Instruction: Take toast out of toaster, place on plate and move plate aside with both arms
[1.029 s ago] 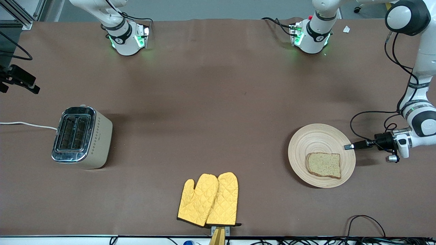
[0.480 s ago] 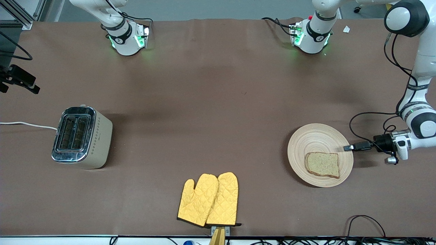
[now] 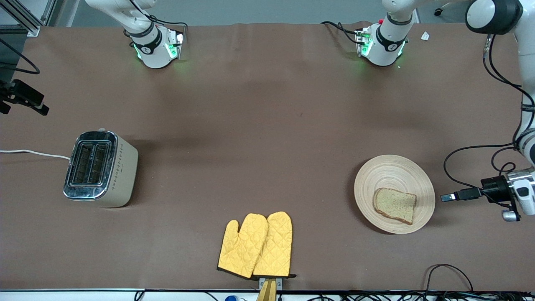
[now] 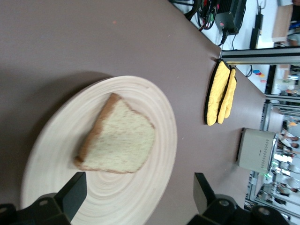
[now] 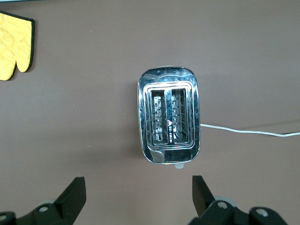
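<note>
The round pale wooden plate [image 3: 388,171] lies on the brown table toward the left arm's end. On the part of it nearer the front camera rests the toast [image 3: 395,205], a tan slice with a darker crust. My left gripper [image 3: 445,197] is raised and tilted beside the plate's rim. It is clear of the rim and open, with nothing between its fingers. Its wrist view shows the plate [image 4: 51,140] and toast [image 4: 119,140] ahead of the open left gripper [image 4: 139,190]. My right gripper [image 5: 138,194] hangs open and empty high over the toaster [image 5: 169,115]; it shows at the left edge of the front view.
The chrome-topped toaster [image 3: 98,167] stands toward the right arm's end, its white cord trailing off the table. A pair of yellow oven mitts [image 3: 256,244] lies near the front edge at mid-table. Black cables loop beside the left wrist.
The left gripper opened, let go of the plate's rim and drew back toward the left arm's end. The plate shifted slightly and the toast turned a little. The right arm stayed still.
</note>
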You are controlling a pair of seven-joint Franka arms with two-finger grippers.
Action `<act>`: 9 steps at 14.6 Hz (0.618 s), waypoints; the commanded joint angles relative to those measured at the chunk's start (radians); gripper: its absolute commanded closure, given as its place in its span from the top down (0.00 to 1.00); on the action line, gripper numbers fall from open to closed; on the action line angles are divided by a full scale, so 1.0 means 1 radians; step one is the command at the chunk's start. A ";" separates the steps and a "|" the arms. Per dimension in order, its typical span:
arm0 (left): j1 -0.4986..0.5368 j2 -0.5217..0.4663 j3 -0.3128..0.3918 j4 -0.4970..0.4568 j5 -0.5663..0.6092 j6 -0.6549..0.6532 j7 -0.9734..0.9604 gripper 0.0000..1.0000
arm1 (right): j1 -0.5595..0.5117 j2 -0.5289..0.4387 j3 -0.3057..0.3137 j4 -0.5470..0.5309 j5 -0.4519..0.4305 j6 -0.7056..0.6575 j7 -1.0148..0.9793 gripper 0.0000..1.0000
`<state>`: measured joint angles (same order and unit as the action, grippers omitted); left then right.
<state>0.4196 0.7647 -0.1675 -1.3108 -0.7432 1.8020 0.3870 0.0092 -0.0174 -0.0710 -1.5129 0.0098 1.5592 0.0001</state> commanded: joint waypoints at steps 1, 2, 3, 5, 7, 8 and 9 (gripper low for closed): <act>-0.048 -0.096 0.011 -0.015 0.112 0.023 -0.101 1.00 | -0.017 -0.009 0.010 -0.009 0.012 -0.001 -0.014 1.00; -0.068 -0.126 0.003 -0.016 0.175 0.033 -0.131 1.00 | -0.017 -0.010 0.010 -0.009 0.012 -0.002 -0.014 1.00; -0.084 -0.149 0.002 -0.015 0.214 0.033 -0.167 1.00 | -0.017 -0.009 0.010 -0.009 0.012 -0.002 -0.014 1.00; -0.137 -0.207 0.002 -0.016 0.301 0.033 -0.250 1.00 | -0.017 -0.009 0.010 -0.009 0.012 -0.001 -0.014 1.00; -0.189 -0.266 0.000 -0.016 0.419 0.033 -0.318 1.00 | -0.017 -0.010 0.010 -0.009 0.012 -0.002 -0.014 1.00; -0.214 -0.293 -0.001 -0.016 0.470 0.031 -0.353 1.00 | -0.017 -0.010 0.010 -0.009 0.012 -0.001 -0.014 1.00; -0.247 -0.318 0.000 -0.016 0.517 0.027 -0.391 1.00 | -0.017 -0.010 0.010 -0.009 0.012 -0.001 -0.014 1.00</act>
<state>0.2222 0.5151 -0.1762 -1.3022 -0.3134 1.8225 0.0573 0.0092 -0.0174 -0.0713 -1.5130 0.0098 1.5591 -0.0001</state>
